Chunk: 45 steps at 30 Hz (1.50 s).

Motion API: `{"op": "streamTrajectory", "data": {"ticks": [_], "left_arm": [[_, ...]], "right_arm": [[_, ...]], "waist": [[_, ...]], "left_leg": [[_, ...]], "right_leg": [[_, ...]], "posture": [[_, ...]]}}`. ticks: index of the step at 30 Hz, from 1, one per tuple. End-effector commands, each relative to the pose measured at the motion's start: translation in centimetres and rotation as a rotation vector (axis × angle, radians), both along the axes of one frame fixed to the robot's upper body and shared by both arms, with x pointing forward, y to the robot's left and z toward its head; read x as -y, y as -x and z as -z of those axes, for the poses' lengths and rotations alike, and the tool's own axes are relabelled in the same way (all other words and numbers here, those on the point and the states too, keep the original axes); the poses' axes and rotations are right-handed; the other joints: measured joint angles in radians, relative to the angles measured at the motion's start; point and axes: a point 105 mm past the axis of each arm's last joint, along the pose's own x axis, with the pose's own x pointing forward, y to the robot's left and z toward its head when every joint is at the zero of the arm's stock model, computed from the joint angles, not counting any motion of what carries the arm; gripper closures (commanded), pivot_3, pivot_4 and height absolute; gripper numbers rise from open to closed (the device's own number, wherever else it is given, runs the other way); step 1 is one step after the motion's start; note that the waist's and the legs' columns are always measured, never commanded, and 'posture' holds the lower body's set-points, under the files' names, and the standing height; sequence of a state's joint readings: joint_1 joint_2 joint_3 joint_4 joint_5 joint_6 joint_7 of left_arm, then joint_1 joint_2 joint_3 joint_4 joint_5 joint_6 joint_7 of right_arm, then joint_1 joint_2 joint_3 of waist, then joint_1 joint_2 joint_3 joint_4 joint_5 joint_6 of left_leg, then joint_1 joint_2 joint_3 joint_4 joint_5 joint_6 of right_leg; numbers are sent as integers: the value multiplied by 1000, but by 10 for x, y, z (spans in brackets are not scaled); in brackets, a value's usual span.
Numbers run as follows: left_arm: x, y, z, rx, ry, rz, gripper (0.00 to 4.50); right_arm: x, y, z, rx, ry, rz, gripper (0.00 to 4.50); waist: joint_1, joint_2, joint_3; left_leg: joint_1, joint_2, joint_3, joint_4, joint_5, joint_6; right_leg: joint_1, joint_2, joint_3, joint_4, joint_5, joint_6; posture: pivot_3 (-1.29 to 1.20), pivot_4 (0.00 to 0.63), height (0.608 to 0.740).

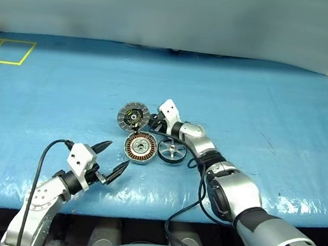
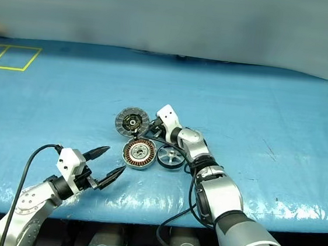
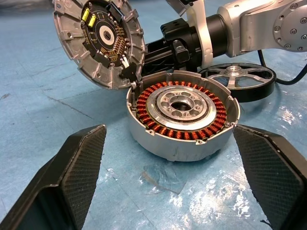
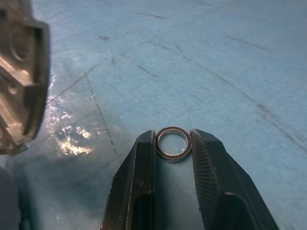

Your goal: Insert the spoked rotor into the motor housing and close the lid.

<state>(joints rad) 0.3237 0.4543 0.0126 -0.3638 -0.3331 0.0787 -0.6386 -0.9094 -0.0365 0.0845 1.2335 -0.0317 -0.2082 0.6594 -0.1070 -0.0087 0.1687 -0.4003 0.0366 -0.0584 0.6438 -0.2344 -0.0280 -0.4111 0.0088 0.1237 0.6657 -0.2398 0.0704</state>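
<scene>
Fingers of the right claw (image 4: 173,146) are seen nearly closed around a small metal ring (image 4: 173,143), which is pinched between the two black tips just over the blue worktop (image 4: 230,67). Just beside this claw, on its left, the lid (image 1: 133,116) is stood up on edge, hinged to the motor housing (image 1: 141,147), its inner face with dark centre and ribs turned toward the robot. The housing is laid flat on the worktop, nearer the robot than the claw, with its copper windings exposed around a silver centre. The spoked rotor (image 1: 172,151) is laid flat just beside the housing on its right, under the right forearm, not inserted.

The left claw (image 1: 113,158) is held wide open and empty, nearer the robot and to the left of the housing, pointed toward it; in the left wrist view the housing (image 3: 182,112) is framed between the two spread fingers (image 3: 72,172), apart from both.
</scene>
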Motion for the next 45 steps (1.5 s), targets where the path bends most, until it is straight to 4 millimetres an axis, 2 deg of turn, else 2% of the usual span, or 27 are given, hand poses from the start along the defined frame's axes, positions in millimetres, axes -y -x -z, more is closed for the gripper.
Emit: {"op": "streamTrajectory", "data": {"ticks": [1,5,8,13,17,22,27,32,36,45], "left_arm": [[3,-3,-12,49,0,23,0],[5,-7,-13,56,-2,47,0],[7,-10,-13,60,-4,72,0],[9,-18,-15,69,2,112,0],[7,-22,-15,71,4,128,0],[0,-25,-16,57,16,154,0],[-4,-23,-16,51,16,203,0],[-5,-22,-13,67,-16,245,0],[-4,-21,-13,77,-12,257,0],[-4,-18,-9,88,-26,258,0]], "right_arm": [[17,-15,-25,91,-48,77,3790],[48,-18,-30,140,-14,136,3790],[63,-14,-34,163,-16,158,3790],[87,3,-44,207,-30,191,3790],[97,19,-52,220,-43,208,3790],[86,63,-79,194,-189,71,3790],[51,101,-73,115,-178,-126,3790],[22,110,-56,69,-126,-202,3790],[8,109,-48,66,-97,-226,3790],[0,110,-39,53,-68,-258,3790]], "waist": [[0,0,0],[0,0,0],[1,0,0],[3,0,0],[4,0,0],[16,0,0],[16,0,0],[17,0,0],[20,0,0],[28,0,0]], "left_leg": [[0,0,0,0,0,0],[0,0,0,0,0,0],[0,0,0,-1,0,0],[-1,0,0,-1,0,0],[0,0,0,-1,0,0],[-1,0,0,0,0,0],[-1,1,0,1,0,0],[-1,0,1,2,0,0],[-1,0,1,2,0,0],[-2,0,0,2,0,0]], "right_leg": [[0,0,0,0,0,0],[0,0,0,0,0,0],[0,0,0,0,0,0],[-1,0,0,-1,0,0],[0,1,0,0,0,1],[0,1,0,0,0,1],[0,0,0,-1,-3,-3],[0,0,0,-1,-3,-4],[0,0,0,-1,-3,-4],[-1,0,0,-2,-3,-4]], "posture": [[0,150,740],[0,150,740],[0,150,740],[0,150,740],[0,150,740],[0,150,740],[0,150,740],[0,150,740],[0,150,740],[0,150,740]]}}
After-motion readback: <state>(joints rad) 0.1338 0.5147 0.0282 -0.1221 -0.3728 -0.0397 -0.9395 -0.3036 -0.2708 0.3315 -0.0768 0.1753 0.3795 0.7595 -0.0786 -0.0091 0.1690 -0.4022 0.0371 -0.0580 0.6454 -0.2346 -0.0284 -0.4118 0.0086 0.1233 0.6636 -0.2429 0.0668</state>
